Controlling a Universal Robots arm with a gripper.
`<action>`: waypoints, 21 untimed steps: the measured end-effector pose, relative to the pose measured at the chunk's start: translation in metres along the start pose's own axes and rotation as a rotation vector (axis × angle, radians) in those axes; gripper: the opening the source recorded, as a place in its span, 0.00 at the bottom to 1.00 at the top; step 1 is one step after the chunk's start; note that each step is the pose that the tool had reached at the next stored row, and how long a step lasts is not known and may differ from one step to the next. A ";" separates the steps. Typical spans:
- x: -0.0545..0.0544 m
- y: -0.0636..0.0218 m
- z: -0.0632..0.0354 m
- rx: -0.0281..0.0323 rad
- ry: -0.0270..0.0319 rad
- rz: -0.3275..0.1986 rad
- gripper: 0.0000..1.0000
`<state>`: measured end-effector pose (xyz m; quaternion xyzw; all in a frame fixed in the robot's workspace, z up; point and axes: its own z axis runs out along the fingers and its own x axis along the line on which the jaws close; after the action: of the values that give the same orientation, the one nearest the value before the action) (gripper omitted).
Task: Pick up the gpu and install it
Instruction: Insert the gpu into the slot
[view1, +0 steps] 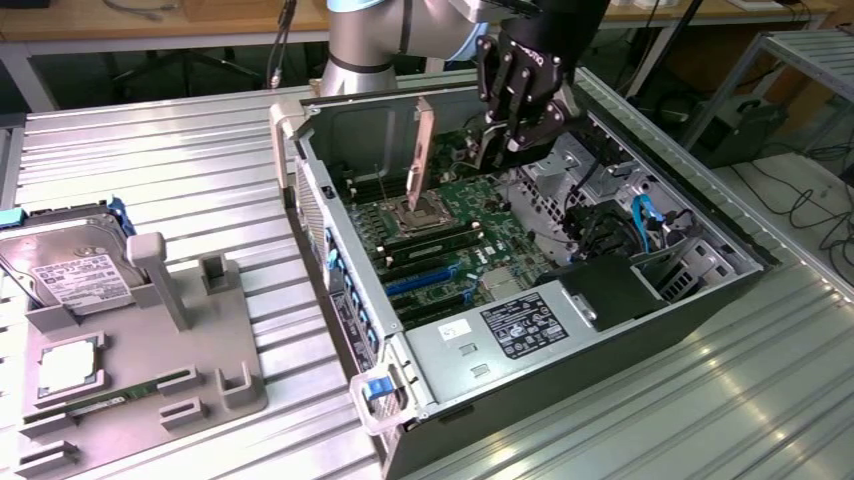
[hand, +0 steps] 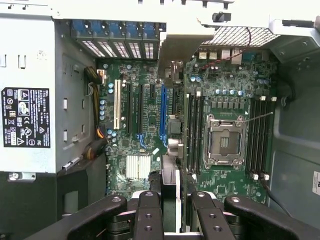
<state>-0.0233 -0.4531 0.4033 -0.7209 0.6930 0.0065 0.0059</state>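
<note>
The arm reaches down over the open case, its gripper pointed into the cavity. The fingers are closed narrowly on the gpu, which hangs edge-on above the motherboard, near the CPU socket; its lower edge seems to hover just off the board, though that is hard to judge. The case lies on a ribbed metal table. Beside the case a grey fixture carries a hard drive and a memory stick. Behind the case stands a wooden bench.
</note>
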 end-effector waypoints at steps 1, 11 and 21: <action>0.000 0.0000 0.0008 0.0000 0.0000 0.000 0.27; 0.000 0.0000 0.0064 0.0000 0.0000 0.000 0.27; 0.000 0.0000 0.0126 0.0000 0.0000 0.000 0.27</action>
<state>-0.0233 -0.4531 0.3907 -0.7209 0.6930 0.0065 0.0059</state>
